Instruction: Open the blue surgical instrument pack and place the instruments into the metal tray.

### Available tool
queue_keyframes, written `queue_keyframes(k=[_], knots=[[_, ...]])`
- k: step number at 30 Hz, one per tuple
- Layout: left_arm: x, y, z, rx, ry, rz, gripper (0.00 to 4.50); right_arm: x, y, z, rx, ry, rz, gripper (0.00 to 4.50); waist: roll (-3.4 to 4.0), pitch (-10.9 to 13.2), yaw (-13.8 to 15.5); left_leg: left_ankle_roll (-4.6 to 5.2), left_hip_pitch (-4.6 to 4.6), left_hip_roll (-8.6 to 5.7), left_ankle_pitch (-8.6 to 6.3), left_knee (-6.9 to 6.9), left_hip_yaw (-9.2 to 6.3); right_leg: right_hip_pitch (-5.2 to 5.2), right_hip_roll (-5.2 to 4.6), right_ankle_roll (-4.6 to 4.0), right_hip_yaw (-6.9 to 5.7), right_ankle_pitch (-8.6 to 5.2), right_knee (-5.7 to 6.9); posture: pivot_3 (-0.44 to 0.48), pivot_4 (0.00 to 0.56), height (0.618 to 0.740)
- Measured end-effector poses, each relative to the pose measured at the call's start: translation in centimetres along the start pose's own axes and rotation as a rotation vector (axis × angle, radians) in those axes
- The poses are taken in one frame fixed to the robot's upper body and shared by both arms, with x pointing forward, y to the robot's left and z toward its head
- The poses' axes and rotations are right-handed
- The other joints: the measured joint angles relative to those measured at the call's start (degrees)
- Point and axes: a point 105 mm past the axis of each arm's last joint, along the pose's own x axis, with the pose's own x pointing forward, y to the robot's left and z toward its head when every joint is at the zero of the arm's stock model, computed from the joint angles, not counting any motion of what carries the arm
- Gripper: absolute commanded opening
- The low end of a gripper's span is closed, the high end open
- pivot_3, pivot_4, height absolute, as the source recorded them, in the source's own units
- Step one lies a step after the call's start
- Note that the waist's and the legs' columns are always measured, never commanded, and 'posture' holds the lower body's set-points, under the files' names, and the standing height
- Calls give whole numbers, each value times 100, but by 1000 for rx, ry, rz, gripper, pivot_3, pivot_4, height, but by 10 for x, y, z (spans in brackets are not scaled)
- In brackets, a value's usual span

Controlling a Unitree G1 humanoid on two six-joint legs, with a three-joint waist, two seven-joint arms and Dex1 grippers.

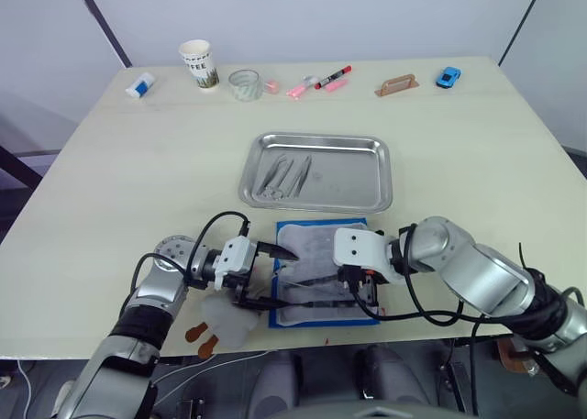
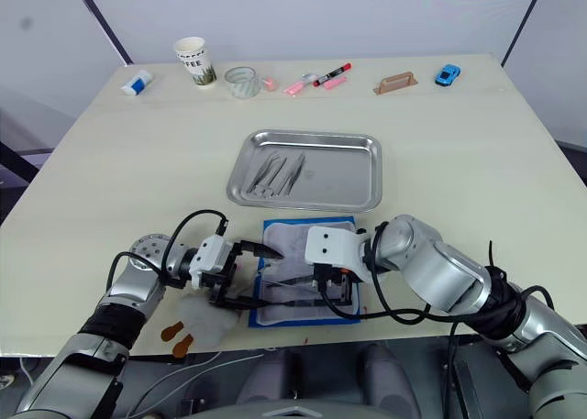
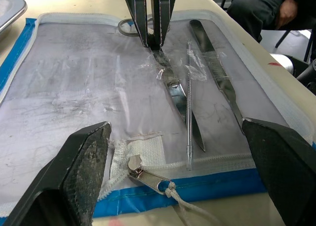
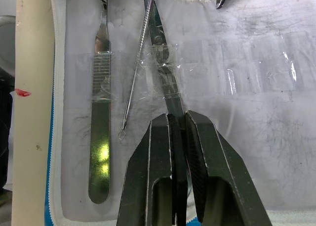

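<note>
The blue surgical instrument pack [image 1: 316, 240] lies open near the table's front edge, pale lining up. On the lining rest three instruments: scissors [image 4: 165, 77], a thin probe [image 4: 136, 77] and a flat handle [image 4: 100, 137], held under clear strips. My right gripper [image 4: 177, 118] is shut on the scissors' shank near the handle end. My left gripper [image 1: 281, 278] is open at the pack's left edge, its fingers straddling the zipper pull [image 3: 143, 169]. Beyond the pack sits the metal tray [image 1: 353, 176], with several slim instruments [image 1: 284, 173] in its left half.
Along the far edge stand a paper cup [image 1: 199, 64], a clear glass [image 1: 245, 83], pink and red markers [image 1: 321, 82], a tan block [image 1: 396, 86] and a blue toy car [image 1: 448, 77]. A white plush toy lies under my left wrist. A person [image 3: 266, 8] sits past the table.
</note>
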Motion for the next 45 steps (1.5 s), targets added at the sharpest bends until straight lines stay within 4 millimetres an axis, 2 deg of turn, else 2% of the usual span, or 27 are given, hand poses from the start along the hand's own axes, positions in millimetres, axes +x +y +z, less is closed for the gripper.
queue_keyframes(k=[13, 27, 32, 45], knots=[[0, 0, 0, -1, -3, 2, 4500, -12, -1, 0, -11, 44, -5, 59, 1, 1, 0, 0, -1, -1, 0, 0, -1, 0, -3, 0, -1, 0, -1, 0, 150, 737], [1, 0, 0, -3, -3, 0, 4500, -24, -3, -13, -18, 66, -35, 59, 1, 1, 1, 0, -2, -1, 0, 0, 0, -1, -5, 1, -2, -1, -1, 0, 150, 737], [1, 0, 0, -5, -3, 0, 4500, -39, -6, -28, -6, 85, -62, 59, 2, 1, -2, 0, -1, -2, 0, -1, 0, -1, -6, 1, -2, -2, -2, 0, 150, 737], [1, 0, 1, -9, -3, -3, 4500, -74, -8, -49, 48, 79, -124, 59, 2, 3, 4, 0, -2, -2, 0, -2, 4, -1, -6, 10, 1, -7, -5, 0, 150, 737]])
